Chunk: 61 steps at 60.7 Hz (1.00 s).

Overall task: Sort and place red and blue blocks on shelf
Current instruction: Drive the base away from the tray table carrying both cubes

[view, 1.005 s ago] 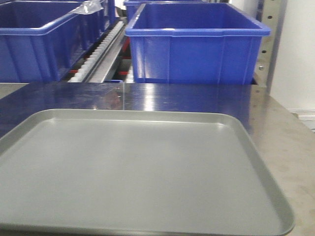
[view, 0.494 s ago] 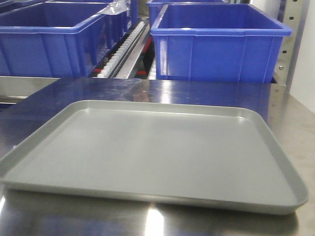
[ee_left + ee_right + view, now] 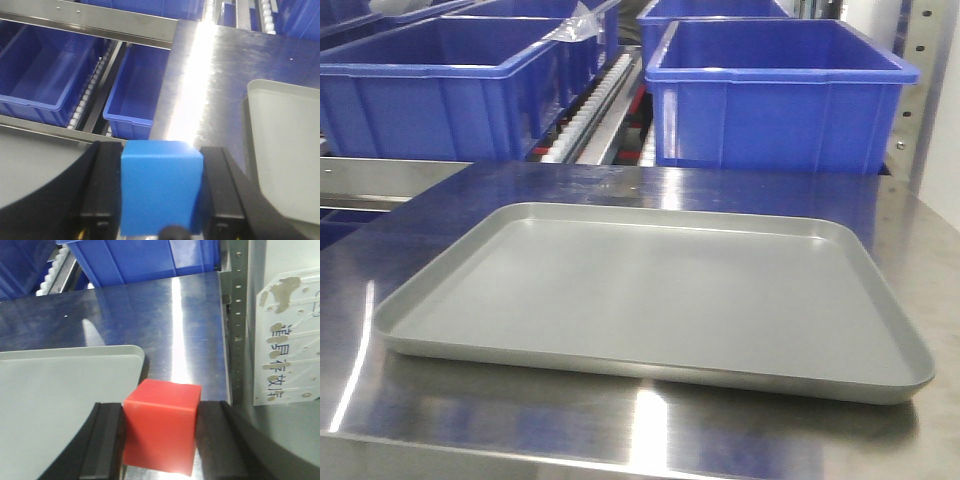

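Centrally, left end effector (image 3: 161, 152) pinches blue block (image 3: 161, 190); right end effector (image 3: 161, 410) pinches red block (image 3: 160, 429).

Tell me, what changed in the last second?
The front view drew back: the grey tray looks smaller and the table shows its near edge. Tray and blue tubs kept their places. The left gripper holds the blue block, the right gripper the red block.

Left tool (image 3: 161, 160) black, flat matte fingers (image 3: 102, 190), right tool (image 3: 161, 415) alike
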{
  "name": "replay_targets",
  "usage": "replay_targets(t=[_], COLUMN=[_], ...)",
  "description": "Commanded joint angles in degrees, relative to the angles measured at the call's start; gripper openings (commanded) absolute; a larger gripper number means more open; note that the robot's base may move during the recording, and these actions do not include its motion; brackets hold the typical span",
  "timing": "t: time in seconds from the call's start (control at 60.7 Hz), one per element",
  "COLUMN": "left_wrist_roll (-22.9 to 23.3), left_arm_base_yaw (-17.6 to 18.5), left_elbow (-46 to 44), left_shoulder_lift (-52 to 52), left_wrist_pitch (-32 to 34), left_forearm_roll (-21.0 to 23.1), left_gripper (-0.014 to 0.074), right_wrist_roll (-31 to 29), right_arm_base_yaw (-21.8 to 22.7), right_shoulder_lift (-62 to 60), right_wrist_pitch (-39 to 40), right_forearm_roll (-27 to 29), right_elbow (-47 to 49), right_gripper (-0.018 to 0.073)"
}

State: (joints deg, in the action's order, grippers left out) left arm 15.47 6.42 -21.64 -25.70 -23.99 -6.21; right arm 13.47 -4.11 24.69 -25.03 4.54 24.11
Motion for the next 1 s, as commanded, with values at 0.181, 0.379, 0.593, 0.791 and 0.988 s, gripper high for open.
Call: replay_targets(t=[0.181,0.379,0.593,0.791,0.988], left_wrist_roll=[0.12,0.12,0.12,0.12,0.12], left_arm_base_yaw=[-0.25,-0.25,-0.25,-0.25,-0.25], left_elbow=[-1.74,-1.74,-1.74,-1.74,-1.74], left_shoulder_lift=[-0.23,-0.23,-0.23,-0.23,-0.23], left_wrist_pitch=[5.03,5.03,5.03,5.03,5.03], left_forearm_roll=[-0.39,-0.39,-0.39,-0.39,-0.39], left_gripper=[0.0124,0.0124,0.0124,0.0124,0.0124], right_wrist_roll=[-0.21,-0.21,-0.21,-0.21,-0.21], right_arm_base_yaw=[0.26,0.26,0.26,0.26,0.26], right_shoulder_lift=[0.15,0.15,0.15,0.15,0.15], right_wrist_pitch=[5.05,5.05,5.05,5.05,5.05], right_forearm_roll=[-0.54,-0.54,-0.54,-0.54,-0.54], right_elbow=[1.55,1.55,1.55,1.55,1.55], right_gripper=[0.0049,0.0049,0.0049,0.0049,0.0049])
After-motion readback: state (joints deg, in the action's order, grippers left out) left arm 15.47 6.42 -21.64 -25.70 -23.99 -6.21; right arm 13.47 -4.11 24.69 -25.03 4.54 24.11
